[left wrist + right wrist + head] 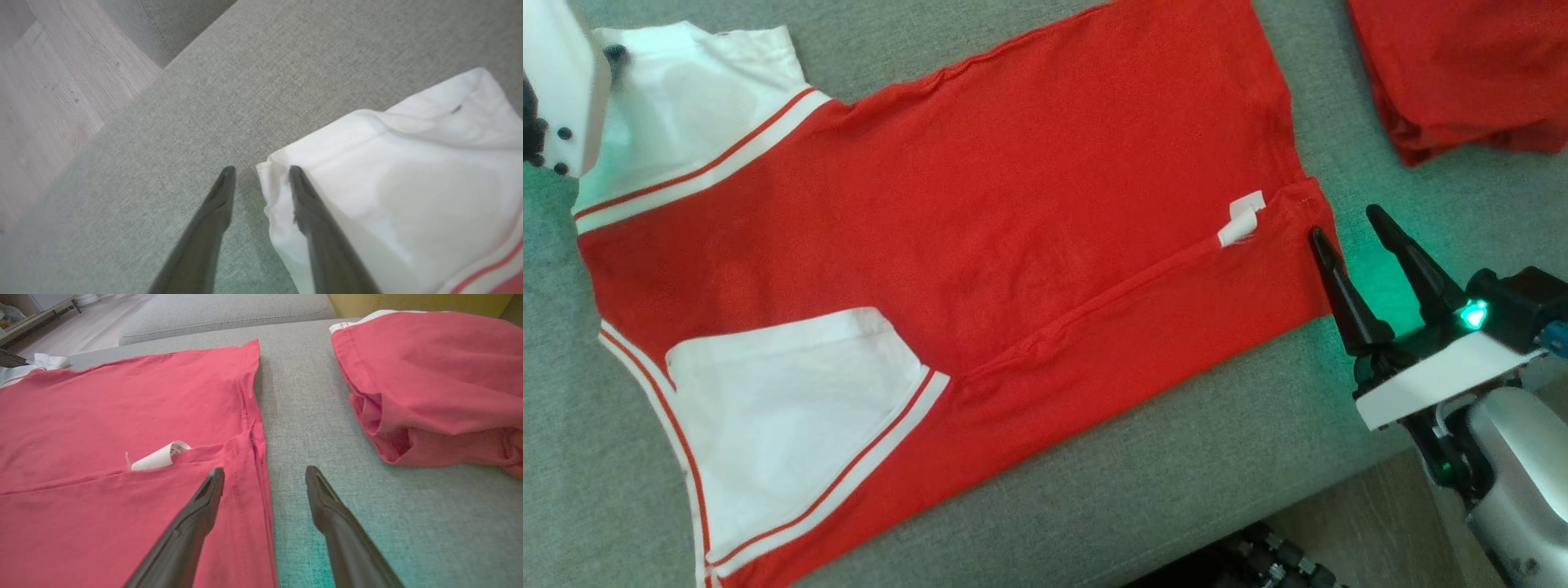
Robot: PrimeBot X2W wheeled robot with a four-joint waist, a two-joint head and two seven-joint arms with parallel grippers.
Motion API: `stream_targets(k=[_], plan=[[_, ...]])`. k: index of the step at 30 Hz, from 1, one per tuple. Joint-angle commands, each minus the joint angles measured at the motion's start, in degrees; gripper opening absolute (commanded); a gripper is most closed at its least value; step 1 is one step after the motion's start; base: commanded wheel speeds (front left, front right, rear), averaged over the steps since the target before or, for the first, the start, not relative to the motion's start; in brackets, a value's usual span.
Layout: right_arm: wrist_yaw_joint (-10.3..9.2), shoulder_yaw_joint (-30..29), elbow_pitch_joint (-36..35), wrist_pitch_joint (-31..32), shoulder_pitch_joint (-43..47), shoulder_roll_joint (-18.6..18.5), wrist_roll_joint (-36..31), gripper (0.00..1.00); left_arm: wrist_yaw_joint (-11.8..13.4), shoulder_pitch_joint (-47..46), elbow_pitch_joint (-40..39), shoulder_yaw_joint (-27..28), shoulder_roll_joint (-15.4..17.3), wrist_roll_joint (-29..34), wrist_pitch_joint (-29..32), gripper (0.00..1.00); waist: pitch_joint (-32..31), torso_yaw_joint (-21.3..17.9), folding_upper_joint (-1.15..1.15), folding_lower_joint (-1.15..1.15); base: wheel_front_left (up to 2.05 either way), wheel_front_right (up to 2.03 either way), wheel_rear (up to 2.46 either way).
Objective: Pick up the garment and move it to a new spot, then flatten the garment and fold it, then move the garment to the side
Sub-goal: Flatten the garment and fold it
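Straddling the hem corner of the red cotton T-shirt with white, red-striped sleeves (1013, 204), the right gripper (263, 475) holds its two dark fingers wide apart, one above the red cloth and the other above the grey woven sofa cushion (367, 522), with nothing gripped. The left gripper (261, 175) has its jaws parted by a narrower gap around the corner of the far white sleeve (408, 183). One finger lies over the white cloth, the other over bare cushion, and the sleeve edge sits between them unclamped. From the head view the shirt's whole layout is plain: it lies spread flat across the cushion, with a small white label (1241, 219) poking from a seam near the right gripper (1347, 227) and the left arm's pale casing (560, 82) over the far sleeve. Up close, the right wrist view shows that label curled, and the open folds of a second, bunched red garment (429, 384) lying apart from the shirt. The left wrist view adds pale wooden floor (49, 102) beyond the cushion's edge.
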Motion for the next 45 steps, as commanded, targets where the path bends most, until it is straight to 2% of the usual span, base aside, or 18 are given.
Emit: stream_targets(k=[1,3,4,11,17,25,34,44,45], plan=[[-0.04,0.53,-0.83,-0.79,-0.05,-1.25,0.60,1.00,-0.30,-2.09,-1.37,2.46,2.83,-0.78,-0.14,0.42,0.24,0.09,0.00,0.00,0.00,0.00,0.00],[-0.04,0.71,-0.67,-0.88,-0.32,-1.27,0.61,1.00,-0.36,-2.27,-1.52,2.36,2.90,-0.97,-0.22,0.09,0.50,0.18,0.00,0.00,0.00,0.00,0.00],[-0.04,0.81,-0.58,-0.91,-0.45,-1.27,0.63,1.00,-0.36,-2.39,-1.56,2.33,2.96,-0.91,-0.31,0.00,0.63,0.22,0.00,0.00,0.00,0.00,0.00],[-0.04,1.34,-0.09,-1.07,-1.55,-1.51,0.86,1.00,-0.42,-3.03,-1.93,2.24,3.00,-0.52,-2.07,0.00,0.82,0.36,0.00,0.00,0.00,0.00,0.00],[-0.04,1.28,0.17,-1.00,-5.42,-2.92,1.71,1.00,-0.64,-5.20,-2.99,1.18,2.53,2.11,-8.96,0.00,-0.56,1.47,0.00,0.00,0.00,0.00,0.00],[-0.04,3.75,7.09,7.86,-18.52,-4.44,3.52,1.00,-0.80,-7.78,-5.29,-2.36,1.45,2.33,-13.65,0.00,-1.63,4.52,0.00,0.00,0.00,0.00,0.00],[-0.04,11.46,20.28,13.48,-33.25,-3.90,3.64,1.00,-0.82,-11.86,-7.78,-7.18,1.35,1.08,-15.44,0.00,0.13,8.01,0.00,0.00,0.00,0.00,0.00],[-0.04,22.25,27.77,13.77,-39.43,-4.68,6.84,1.00,-0.83,-14.15,-7.64,-10.93,1.32,-0.41,-17.54,0.00,0.98,10.02,0.00,0.00,0.00,0.00,0.00],[-0.04,23.16,28.15,13.69,-39.79,-4.75,7.35,0.96,-0.83,-14.30,-7.54,-11.19,1.39,-0.58,-17.79,0.00,1.03,10.12,0.00,0.00,0.00,0.00,0.00]])
